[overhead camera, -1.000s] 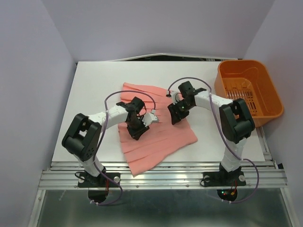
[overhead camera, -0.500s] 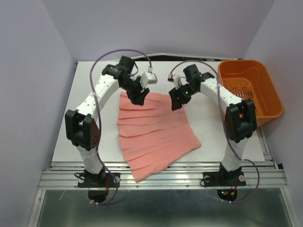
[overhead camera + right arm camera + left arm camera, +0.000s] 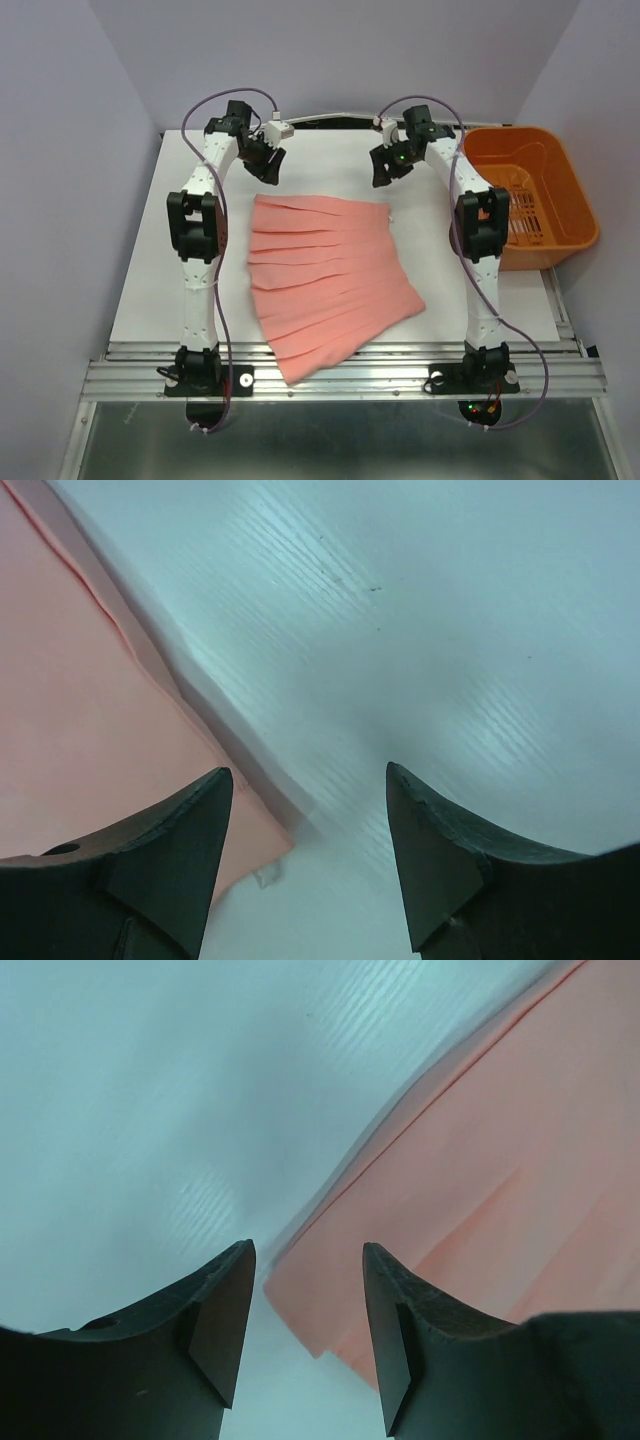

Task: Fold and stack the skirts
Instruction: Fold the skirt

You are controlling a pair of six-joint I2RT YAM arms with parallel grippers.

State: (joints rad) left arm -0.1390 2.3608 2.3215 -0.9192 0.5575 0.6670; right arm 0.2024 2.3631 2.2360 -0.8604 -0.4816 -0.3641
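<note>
One salmon-pink pleated skirt lies flat and spread on the white table, its narrow waistband toward the back and its wide hem toward the front. My left gripper hovers open above the waistband's back left corner. My right gripper hovers open above the back right corner, where a small white tag sticks out. Both hold nothing. In the wrist views the skirt's edge lies below the open jaws.
An orange plastic basket stands at the table's right edge, next to the right arm. The white table ends close behind the grippers at the back wall. The metal rail runs along the front.
Both arms swept from the skirt's middle back to its far edge, flattening the waistband out, then rose off the fabric past it. The skirt now lies spread flat.
</note>
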